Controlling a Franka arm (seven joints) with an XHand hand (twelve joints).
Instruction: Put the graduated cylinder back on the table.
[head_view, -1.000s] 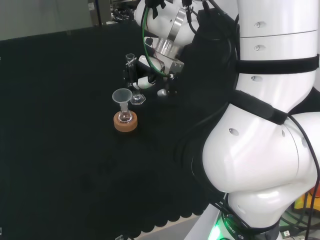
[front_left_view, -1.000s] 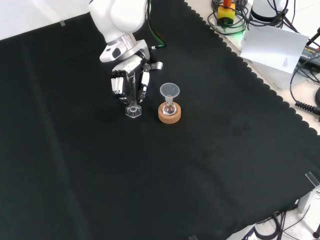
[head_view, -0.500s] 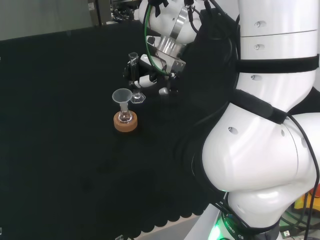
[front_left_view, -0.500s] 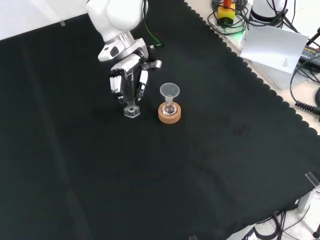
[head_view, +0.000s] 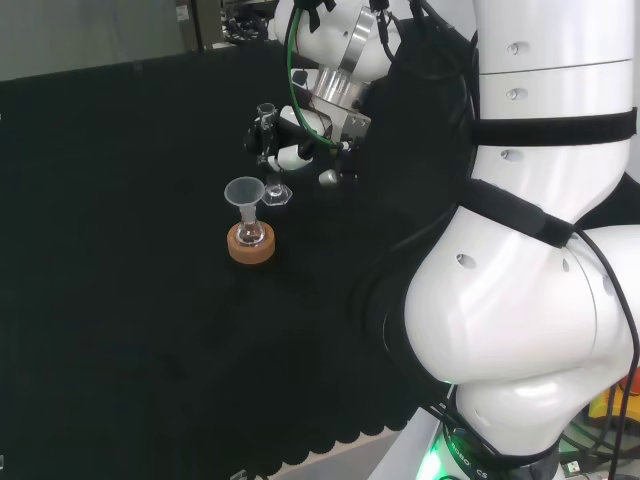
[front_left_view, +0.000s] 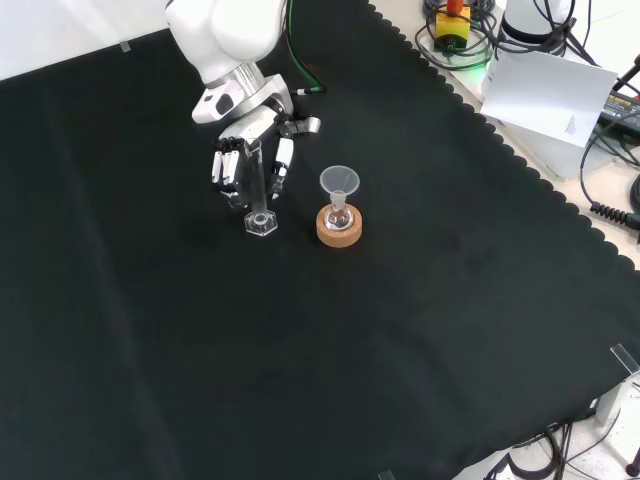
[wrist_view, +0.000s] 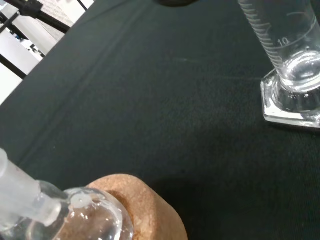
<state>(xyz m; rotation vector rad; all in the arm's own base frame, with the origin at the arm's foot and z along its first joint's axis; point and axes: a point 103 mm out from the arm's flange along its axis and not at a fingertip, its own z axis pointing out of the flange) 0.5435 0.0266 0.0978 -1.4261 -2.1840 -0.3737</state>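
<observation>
The clear graduated cylinder (front_left_view: 260, 207) stands upright on the black cloth, on its six-sided foot (head_view: 277, 196). The hand (front_left_view: 226, 168) hangs just behind its tube, fingers straight and spread to either side of it, and looks open. In the head view the hand (head_view: 298, 138) is beside the cylinder's upper part. The wrist view shows the cylinder's foot and lower scale (wrist_view: 292, 75) resting flat on the cloth.
A small round flask on a cork ring (front_left_view: 339, 228) carries a clear funnel (front_left_view: 339, 180) just right of the cylinder in the front view. The cork ring (wrist_view: 142, 207) is close in the wrist view. The arm's white links (head_view: 530, 250) fill the head view's right.
The fingers have spread away from the cylinder's tube, and the hand has stayed almost in place. The cylinder stays standing on the cloth.
</observation>
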